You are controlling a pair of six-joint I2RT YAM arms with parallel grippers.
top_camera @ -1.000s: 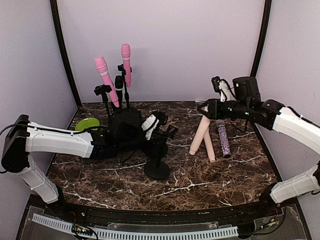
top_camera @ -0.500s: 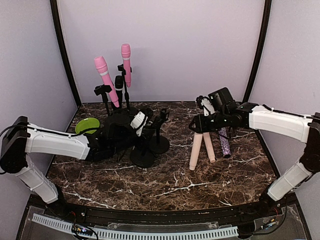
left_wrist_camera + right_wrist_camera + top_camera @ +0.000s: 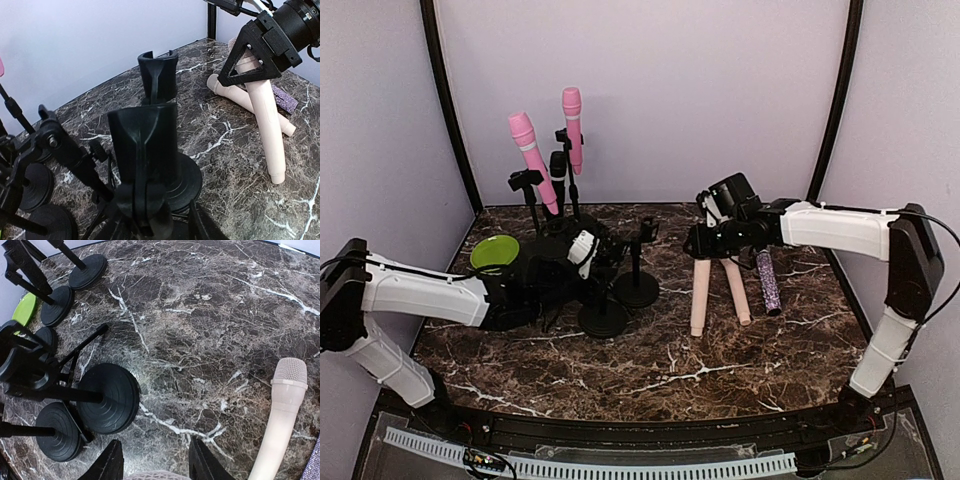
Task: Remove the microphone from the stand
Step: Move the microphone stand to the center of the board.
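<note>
My right gripper (image 3: pixel 698 243) is shut on a beige microphone (image 3: pixel 699 292), which hangs upright with its lower end on the table. In the right wrist view its mesh head (image 3: pixel 155 475) sits between my fingers (image 3: pixel 112 462). My left gripper (image 3: pixel 595 250) is at an empty black stand (image 3: pixel 603 318). That stand's clip (image 3: pixel 145 150) fills the left wrist view, and its stem stands between my jaws with the right finger (image 3: pixel 200 225) clear of it. A second empty stand (image 3: pixel 638 288) is just behind. Two pink microphones (image 3: pixel 530 160) sit in stands at the back left.
A second beige microphone (image 3: pixel 736 290) and a purple glitter one (image 3: pixel 767 282) lie on the marble right of the held one. A green plate (image 3: pixel 495 250) and a black microphone on a stand (image 3: pixel 558 168) are at the back left, among several stand bases (image 3: pixel 57 305).
My left arm pulled the empty stand back and left, set it beside the other stand, and its jaws eased apart. My right arm carried the beige microphone leftward and down.
</note>
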